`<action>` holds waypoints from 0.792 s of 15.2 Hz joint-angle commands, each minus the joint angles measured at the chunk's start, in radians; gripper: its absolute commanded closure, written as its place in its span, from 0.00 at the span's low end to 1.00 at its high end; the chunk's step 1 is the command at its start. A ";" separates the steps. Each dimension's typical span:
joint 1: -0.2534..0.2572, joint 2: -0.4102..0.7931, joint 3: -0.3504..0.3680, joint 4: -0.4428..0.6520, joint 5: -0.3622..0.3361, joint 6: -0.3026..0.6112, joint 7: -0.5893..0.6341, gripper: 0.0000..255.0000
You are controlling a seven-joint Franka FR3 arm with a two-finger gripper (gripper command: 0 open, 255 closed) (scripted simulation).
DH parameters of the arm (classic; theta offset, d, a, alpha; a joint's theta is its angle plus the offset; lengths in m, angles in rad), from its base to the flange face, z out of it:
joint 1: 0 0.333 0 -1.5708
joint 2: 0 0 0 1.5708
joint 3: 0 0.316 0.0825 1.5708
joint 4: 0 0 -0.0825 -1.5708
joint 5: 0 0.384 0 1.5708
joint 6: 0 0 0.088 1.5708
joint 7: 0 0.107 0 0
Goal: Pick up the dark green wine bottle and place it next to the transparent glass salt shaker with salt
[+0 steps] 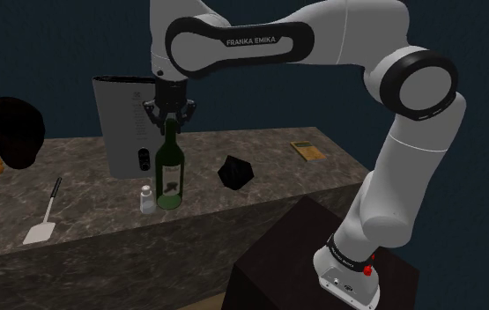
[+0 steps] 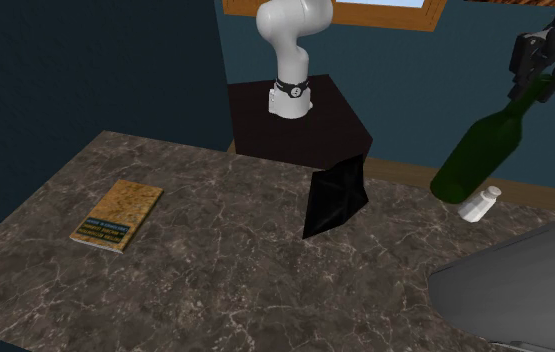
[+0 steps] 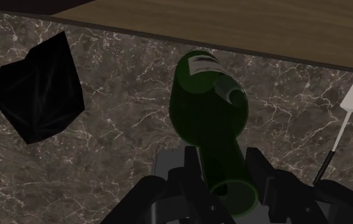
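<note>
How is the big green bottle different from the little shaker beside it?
The wine bottle is dark green, but the salt shaker looks whitish. The wine bottle is much taller than the salt shaker. The fingers clasp the wine bottle's neck, while nothing touches the salt shaker. Both stand upright, close together, at the marbled counter.

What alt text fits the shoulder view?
The black gripper of a white robot arm clasps the neck of an upright dark green wine bottle, beside a pale salt shaker on a marble counter. A spatula, a black object and a book lie nearby.
</note>
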 commanded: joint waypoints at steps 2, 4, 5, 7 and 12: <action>-0.001 0.002 -0.001 -0.035 -0.002 0.038 0.002 1.00; -0.002 0.005 -0.002 -0.058 -0.003 0.064 0.004 1.00; -0.002 0.007 -0.002 -0.069 -0.004 0.077 0.005 1.00; -0.002 0.011 -0.002 -0.090 -0.007 0.102 0.008 1.00; -0.002 0.011 -0.002 -0.090 -0.007 0.102 0.008 1.00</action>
